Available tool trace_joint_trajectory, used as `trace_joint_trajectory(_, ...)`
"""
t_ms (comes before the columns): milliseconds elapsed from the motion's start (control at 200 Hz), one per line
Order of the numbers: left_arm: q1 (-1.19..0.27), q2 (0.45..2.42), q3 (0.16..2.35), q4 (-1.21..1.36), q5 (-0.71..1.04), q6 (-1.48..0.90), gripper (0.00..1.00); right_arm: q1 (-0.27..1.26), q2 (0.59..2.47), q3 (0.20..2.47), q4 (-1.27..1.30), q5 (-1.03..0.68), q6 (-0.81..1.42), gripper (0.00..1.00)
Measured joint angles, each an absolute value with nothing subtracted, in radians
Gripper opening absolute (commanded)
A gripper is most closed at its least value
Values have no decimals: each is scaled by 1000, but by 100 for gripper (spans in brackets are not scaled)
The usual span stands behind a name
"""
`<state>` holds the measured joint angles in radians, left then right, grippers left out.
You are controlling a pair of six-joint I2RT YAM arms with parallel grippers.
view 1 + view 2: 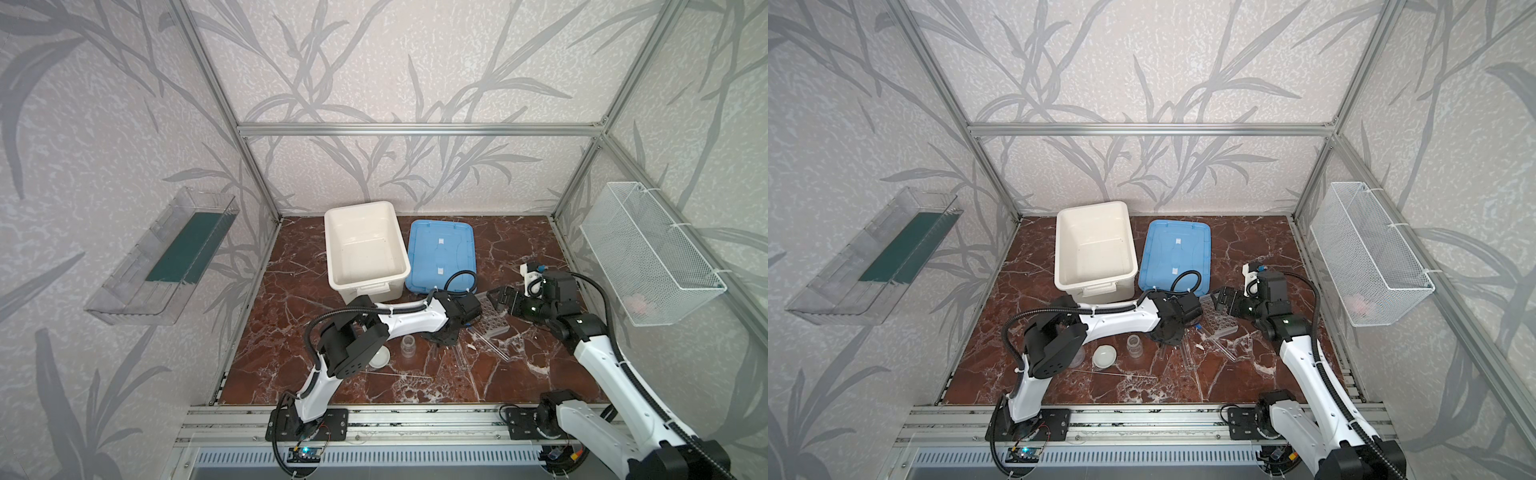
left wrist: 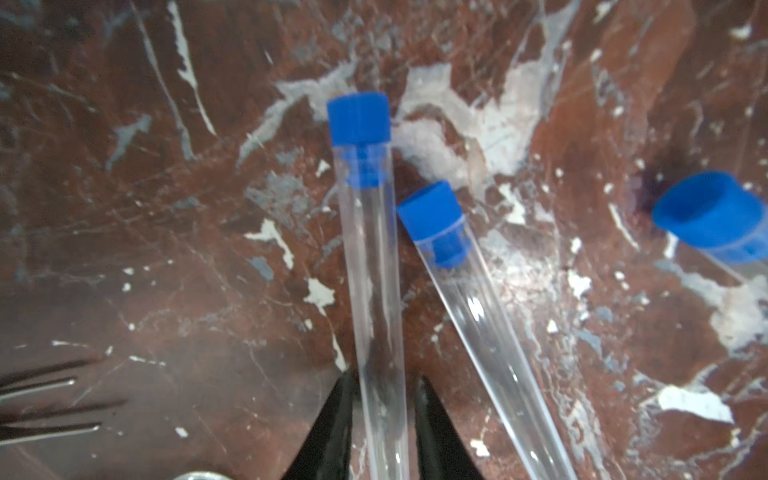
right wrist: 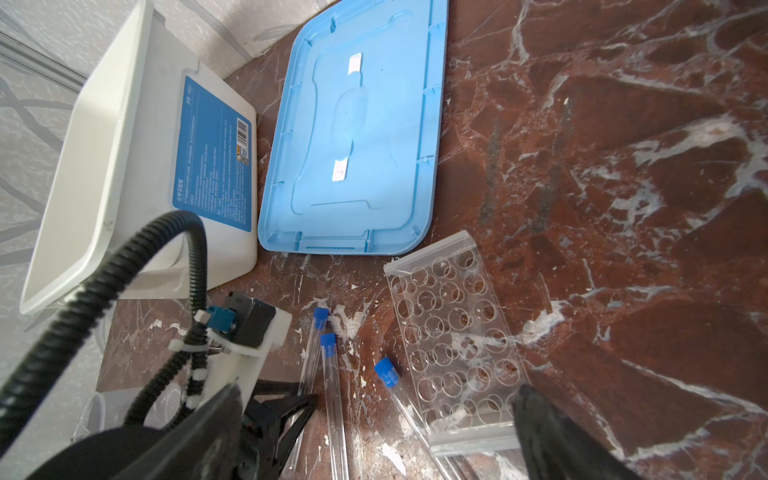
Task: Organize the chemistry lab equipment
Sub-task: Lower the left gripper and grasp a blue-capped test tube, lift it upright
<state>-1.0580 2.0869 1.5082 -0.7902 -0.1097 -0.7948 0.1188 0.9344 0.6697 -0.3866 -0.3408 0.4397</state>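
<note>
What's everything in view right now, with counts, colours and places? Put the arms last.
bin: one, white, open, back of the table.
lid: one, blue, flat, just right of the bin.
holed rack: one, clear, flat, in front of the lid.
blue-capped tubes: three, clear, beside the rack.
jar: one, clear, front centre.
round dish: one, white, left of the jar.
beaker: one, clear, mostly hidden by the left arm.
thin rods: count unclear, greyish, near the tubes.
shelf: one, clear, left wall.
wire basket: one, white, right wall.
left gripper: closed on one tube.
right gripper: open, over the rack.
</note>
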Motion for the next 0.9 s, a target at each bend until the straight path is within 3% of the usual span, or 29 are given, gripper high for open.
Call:
trace_joint_trajectory(270,-1068,2065,1476,-805,-104,-811,23,119,926,670,-386,-341,445,100)
trace_joint_trajectory(335,-1071,2061,1469,-801,-103,-814,18,119,926,670,-386,-342,448,100)
trace_joint_trajectory(900,-1049,1966,1415,-730,-161,-796,16,119,926,662,-366,-361,468,100)
